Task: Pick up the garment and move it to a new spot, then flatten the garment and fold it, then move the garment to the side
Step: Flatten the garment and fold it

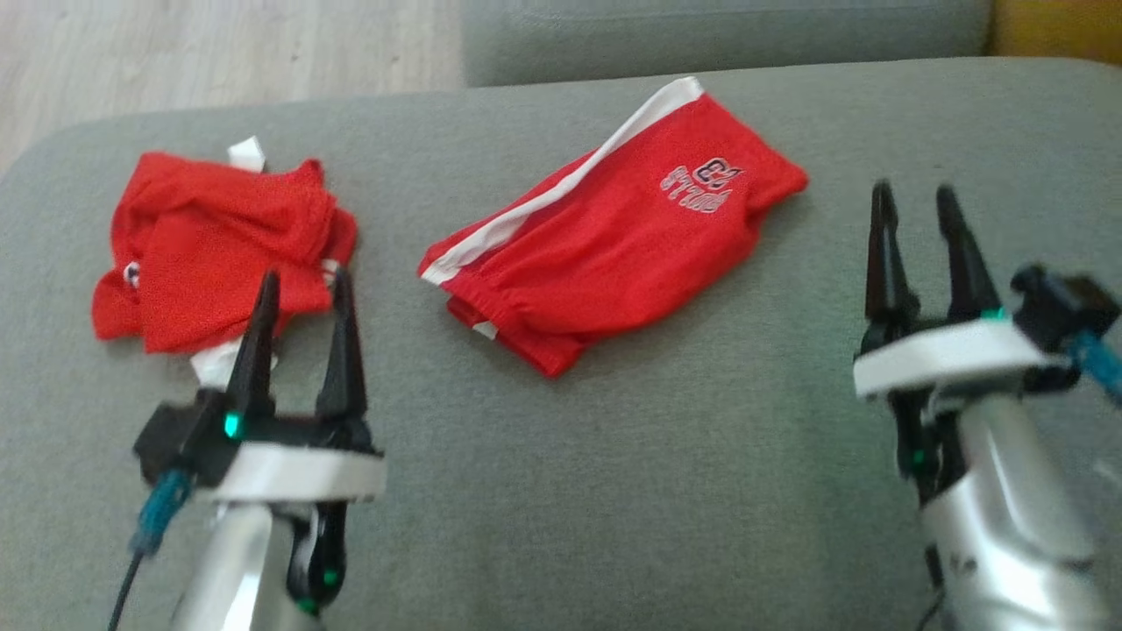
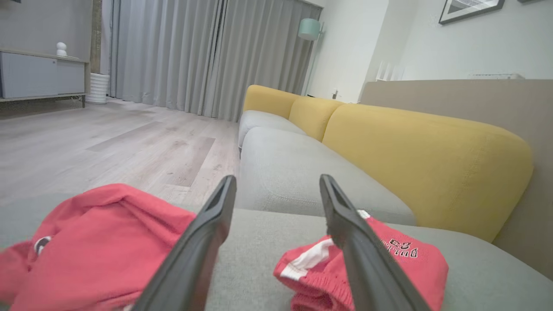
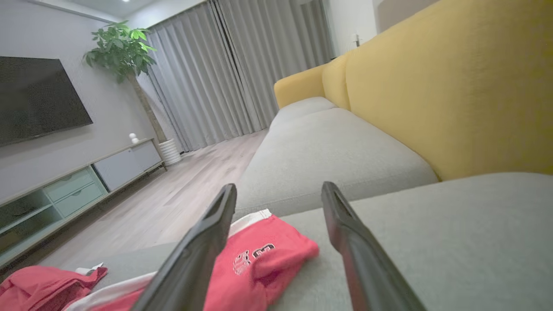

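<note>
— Where are the folded red shorts (image 1: 614,237)?
— In the middle of the grey sofa seat (image 1: 614,491). Their long axis slants from near-left to far-right, with the gathered waistband toward the robot and the printed end away. A white stripe runs along the far-left edge.
— And the claws?
— The left claw (image 1: 306,276) is spread and empty, its tips over the near edge of the crumpled red garment (image 1: 219,245). The right claw (image 1: 913,191) is also spread and holds nothing, near the shorts' right side.

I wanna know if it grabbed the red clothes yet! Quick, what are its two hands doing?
Left gripper: open, holding nothing, near the crumpled red garment.
Right gripper: open, holding nothing, beside the red shorts.
</note>
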Available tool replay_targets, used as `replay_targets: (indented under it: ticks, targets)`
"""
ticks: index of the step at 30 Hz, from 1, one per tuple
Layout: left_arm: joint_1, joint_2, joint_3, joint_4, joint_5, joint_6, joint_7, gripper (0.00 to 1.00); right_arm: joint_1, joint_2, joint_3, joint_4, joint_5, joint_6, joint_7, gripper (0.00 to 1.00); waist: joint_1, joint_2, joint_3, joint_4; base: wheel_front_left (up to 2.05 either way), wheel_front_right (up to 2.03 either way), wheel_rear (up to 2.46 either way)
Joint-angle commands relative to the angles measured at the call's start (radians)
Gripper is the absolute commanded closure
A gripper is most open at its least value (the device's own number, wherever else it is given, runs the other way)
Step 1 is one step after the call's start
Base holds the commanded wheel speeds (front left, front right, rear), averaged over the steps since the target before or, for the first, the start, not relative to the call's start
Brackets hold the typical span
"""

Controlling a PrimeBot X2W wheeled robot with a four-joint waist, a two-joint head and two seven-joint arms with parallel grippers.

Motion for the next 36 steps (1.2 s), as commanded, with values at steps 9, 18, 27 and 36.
replay_targets:
  ticks: [9, 18, 27, 36]
  targets:
    - [0.127, -0.045, 0.107, -0.029, 0.09, -0.027, -0.005, 0.0, 0.201, 0.039, -0.023, -0.169, -0.01, -0.001, -0.011, 0.0, 0.0002, -0.0001, -0.035, -0.027, 0.0, 0.0, 0.0]
    - [0.116, -0.051, 0.108, -0.035, 0.091, -0.037, -0.005, 0.0, 0.202, 0.04, -0.017, -0.136, -0.039, -0.001, -0.011, 0.0, 0.0002, -0.0001, -0.033, -0.006, 0.0, 0.0, 0.0]
    - [0.066, -0.051, 0.051, -0.044, 0.085, -0.039, -0.005, 0.0, 0.052, 0.04, -0.085, -0.01, -0.082, -0.001, 0.031, 0.0, 0.0002, -0.0001, 0.049, 0.053, 0.0, 0.0, 0.0]
    - [-0.016, -0.051, -0.031, -0.034, 0.067, -0.041, -0.005, 0.0, -0.246, 0.018, -0.27, 0.249, -0.067, -0.001, 0.217, 0.0, 0.0002, -0.0001, 0.173, 0.177, 0.0, 0.0, 0.0]
